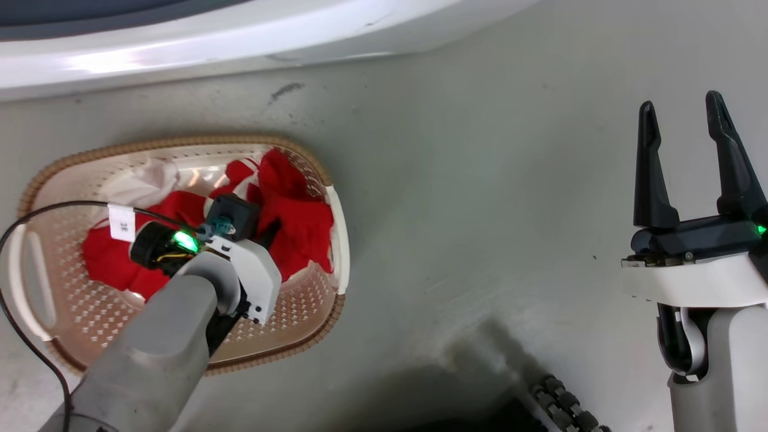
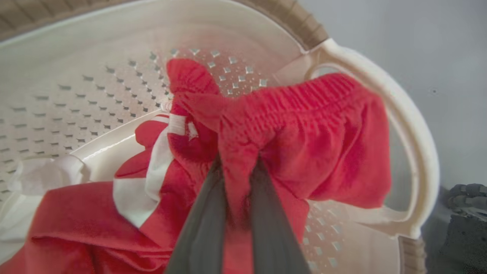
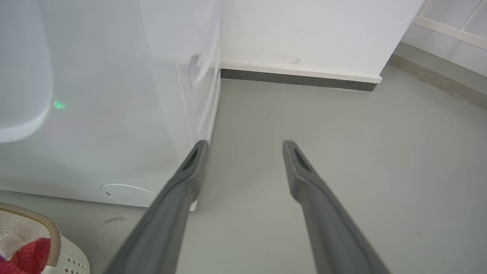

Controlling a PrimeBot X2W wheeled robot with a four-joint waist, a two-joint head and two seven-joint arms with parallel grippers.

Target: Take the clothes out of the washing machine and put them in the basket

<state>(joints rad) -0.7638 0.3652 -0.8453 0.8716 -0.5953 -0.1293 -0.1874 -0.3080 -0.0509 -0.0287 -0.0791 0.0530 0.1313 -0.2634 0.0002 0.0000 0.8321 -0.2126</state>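
Note:
The basket (image 1: 180, 143) sits on the grey floor at the left, and the red clothes (image 1: 300, 222) lie heaped inside it with a white part at the back. My left gripper (image 1: 267, 234) points down into the basket. In the left wrist view it (image 2: 237, 163) is shut on a red garment (image 2: 304, 125) at its gathered elastic band; the fabric drapes toward the basket's handle (image 2: 414, 144). My right gripper (image 1: 681, 103) is open with nothing between its fingers, far right of the basket. The washing machine (image 1: 240, 36) runs along the top edge; its white front (image 3: 95, 133) shows beside my right gripper (image 3: 245, 144).
A black cable (image 1: 24, 342) loops over the basket's left side. My wheeled base (image 1: 564, 402) shows at the bottom. Bare grey floor (image 1: 480, 210) spreads between the basket and the right arm. A white wall with a dark baseboard (image 3: 296, 78) stands beyond the machine.

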